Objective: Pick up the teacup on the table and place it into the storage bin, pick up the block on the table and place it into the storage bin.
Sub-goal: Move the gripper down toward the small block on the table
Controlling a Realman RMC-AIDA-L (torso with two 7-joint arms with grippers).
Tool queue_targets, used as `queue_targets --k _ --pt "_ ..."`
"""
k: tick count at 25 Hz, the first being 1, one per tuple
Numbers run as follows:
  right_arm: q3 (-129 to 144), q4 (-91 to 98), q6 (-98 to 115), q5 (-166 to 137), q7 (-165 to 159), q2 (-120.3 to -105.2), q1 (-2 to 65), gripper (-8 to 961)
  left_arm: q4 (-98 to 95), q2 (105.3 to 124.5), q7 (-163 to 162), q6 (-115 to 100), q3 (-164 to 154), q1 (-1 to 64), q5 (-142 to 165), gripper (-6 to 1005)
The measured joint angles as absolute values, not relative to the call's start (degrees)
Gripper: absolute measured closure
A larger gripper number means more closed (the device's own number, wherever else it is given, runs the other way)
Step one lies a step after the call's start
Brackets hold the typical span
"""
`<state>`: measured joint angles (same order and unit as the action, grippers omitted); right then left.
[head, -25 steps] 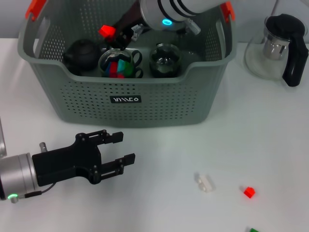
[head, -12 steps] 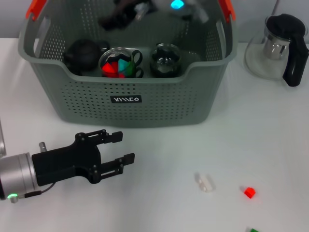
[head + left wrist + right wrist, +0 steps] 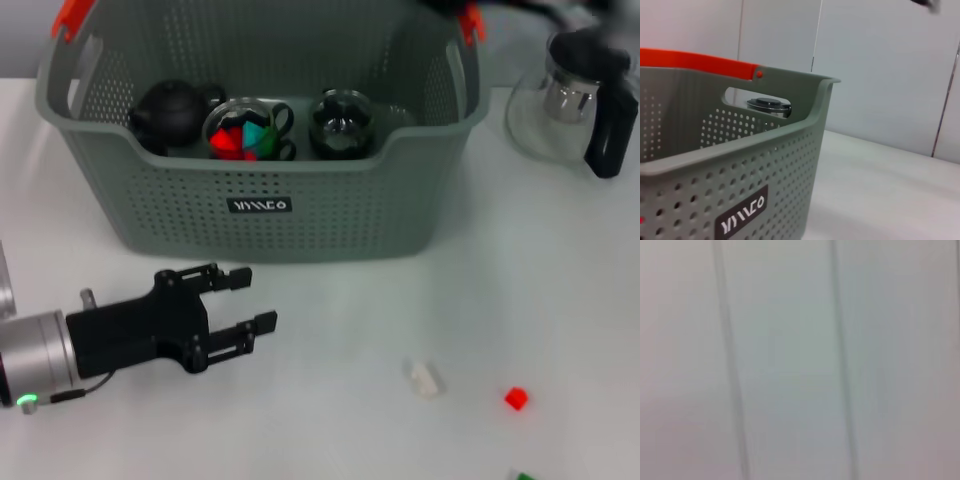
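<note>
Teacup (image 3: 243,136), a glass one with coloured blocks in it, already stands inside the storage bin (image 3: 330,215) between a black teapot (image 3: 172,112) and a second glass cup (image 3: 342,123), while a red block (image 3: 516,398) and a clear block (image 3: 424,379) lie on the desk (image 3: 400,300) well in front of the bin. Left gripper (image 3: 247,303) hovers near the bin's front, fingers apart and empty. Right gripper is out of sight; its next approach to the red block should probably be straight down, centred, fingers open.

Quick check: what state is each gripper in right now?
Left gripper: open, empty, above the table before the storage bin.
Right gripper: not in view.
</note>
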<state>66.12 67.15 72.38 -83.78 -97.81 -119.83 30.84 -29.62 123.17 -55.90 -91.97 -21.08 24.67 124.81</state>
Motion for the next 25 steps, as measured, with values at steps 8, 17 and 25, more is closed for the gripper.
queue_targets --k 8,17,25 --pt "52.2 63.8 101.3 -92.4 -92.7 -117.82 24.2 308 -29.7 122.93 -56.7 -91.7 -21.1 25.1 124.8 371" --pt "54.1 79.1 112.5 -128.9 -112.6 -118.20 29.9 316 -29.6 123.01 -56.8 -91.0 -21.1 25.3 124.8 371" --pt "67.8 75.4 111.7 -146.1 -117.3 -120.23 41.2 323 -29.5 123.04 -56.8 -90.1 -21.2 25.1 124.8 369"
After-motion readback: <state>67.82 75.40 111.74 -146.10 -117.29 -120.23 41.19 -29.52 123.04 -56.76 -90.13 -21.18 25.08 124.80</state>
